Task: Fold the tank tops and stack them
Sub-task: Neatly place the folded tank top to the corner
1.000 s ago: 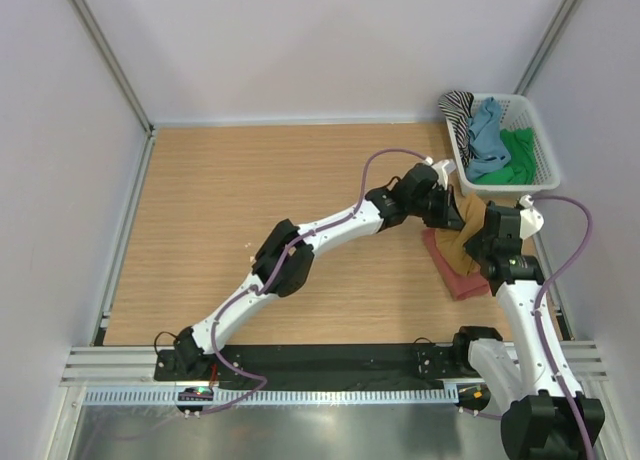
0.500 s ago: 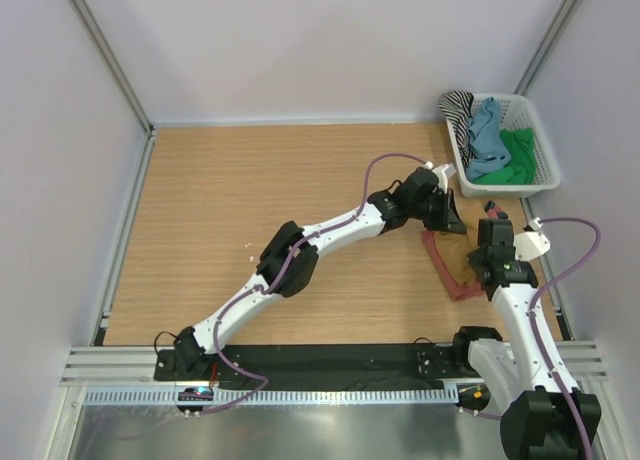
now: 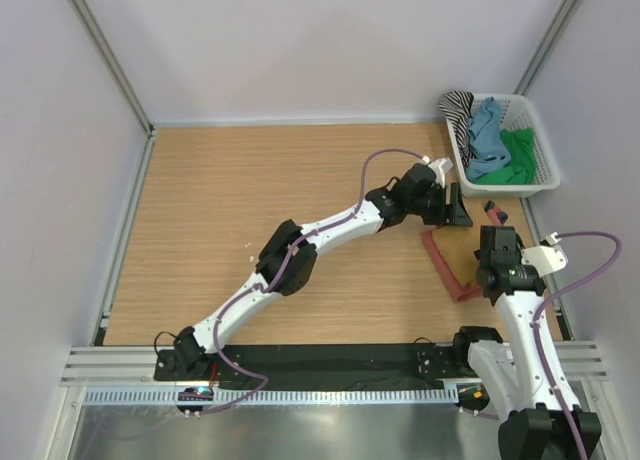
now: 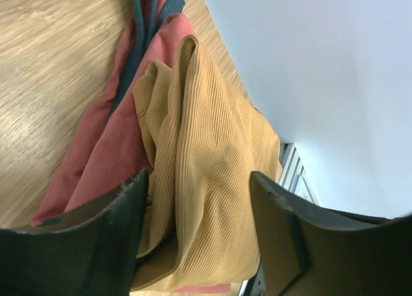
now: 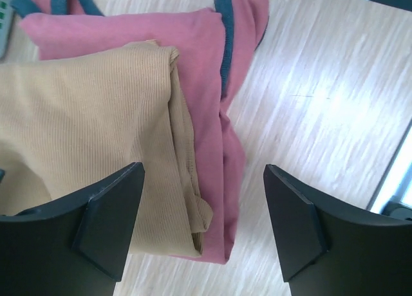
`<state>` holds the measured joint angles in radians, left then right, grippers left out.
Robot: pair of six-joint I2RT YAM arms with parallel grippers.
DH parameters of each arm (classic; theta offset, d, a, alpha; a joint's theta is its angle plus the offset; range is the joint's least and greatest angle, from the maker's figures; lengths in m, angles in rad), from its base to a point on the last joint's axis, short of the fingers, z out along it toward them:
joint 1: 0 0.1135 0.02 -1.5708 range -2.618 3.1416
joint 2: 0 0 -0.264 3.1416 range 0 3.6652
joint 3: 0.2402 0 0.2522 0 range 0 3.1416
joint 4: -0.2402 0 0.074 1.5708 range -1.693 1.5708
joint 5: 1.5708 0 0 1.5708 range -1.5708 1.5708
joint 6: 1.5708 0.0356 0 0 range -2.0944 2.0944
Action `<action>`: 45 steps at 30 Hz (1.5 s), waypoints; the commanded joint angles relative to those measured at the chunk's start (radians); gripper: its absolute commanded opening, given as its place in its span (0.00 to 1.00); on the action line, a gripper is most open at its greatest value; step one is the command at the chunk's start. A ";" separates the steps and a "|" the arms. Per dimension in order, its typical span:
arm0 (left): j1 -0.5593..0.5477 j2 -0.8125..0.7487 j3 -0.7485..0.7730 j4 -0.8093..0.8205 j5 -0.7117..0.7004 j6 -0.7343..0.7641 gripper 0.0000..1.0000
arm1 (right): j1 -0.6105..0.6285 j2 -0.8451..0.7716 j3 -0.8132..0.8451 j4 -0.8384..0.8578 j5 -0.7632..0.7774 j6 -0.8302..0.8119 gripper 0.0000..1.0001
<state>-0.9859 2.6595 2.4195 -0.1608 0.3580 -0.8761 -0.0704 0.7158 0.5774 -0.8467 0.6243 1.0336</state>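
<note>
Both pincers stand wide and grip nothing. In the left wrist view the left gripper (image 4: 198, 180) has its fingers spread on either side of the ochre tank top (image 4: 199, 129). In the right wrist view the right gripper (image 5: 203, 174) has its fingers spread above the same cloth. The ochre tank top lies folded on the rust-red tank top (image 5: 206, 51), whose navy trim (image 5: 225, 58) shows at its far edge. The stack rests on the table (image 3: 250, 210) at the right side, just near of the white basket (image 3: 515, 188). The basket holds a striped garment (image 3: 458, 108), a blue garment (image 3: 487, 135) and a green garment (image 3: 518, 150). One second ago both pincers were closed and met over the stack, with the ochre cloth bunched between them. Both have since opened. The right arm has drawn back toward the near edge, exposing more of the rust-red strip in the top view. The left arm extends from its near-left base diagonally across the table, with its wrist just left of the basket's near corner. The right arm rises from its near-right base with the forearm directed far, and its gripper hangs over the near-right end of the stack.
</note>
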 commanded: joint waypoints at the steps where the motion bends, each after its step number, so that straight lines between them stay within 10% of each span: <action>1: 0.019 -0.033 0.041 0.050 -0.013 0.017 0.66 | -0.005 0.034 0.093 -0.028 0.084 0.036 0.80; 9: 0.079 -0.148 -0.019 0.023 -0.025 0.029 0.67 | -0.005 0.071 0.268 0.099 0.052 -0.168 0.65; 21: 0.046 -0.253 -0.204 0.004 0.021 0.043 0.37 | -0.058 0.195 0.159 0.435 -0.435 -0.265 0.01; 39: 0.026 -0.176 -0.278 -0.026 -0.044 0.026 0.36 | -0.209 0.358 0.016 0.630 -0.466 -0.299 0.01; 45: 0.035 -0.119 -0.235 -0.060 -0.054 0.034 0.35 | -0.216 0.272 0.074 0.543 -0.430 -0.349 0.25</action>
<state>-0.9573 2.5084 2.1460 -0.1925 0.3275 -0.8558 -0.2832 1.0473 0.5976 -0.2794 0.1379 0.7300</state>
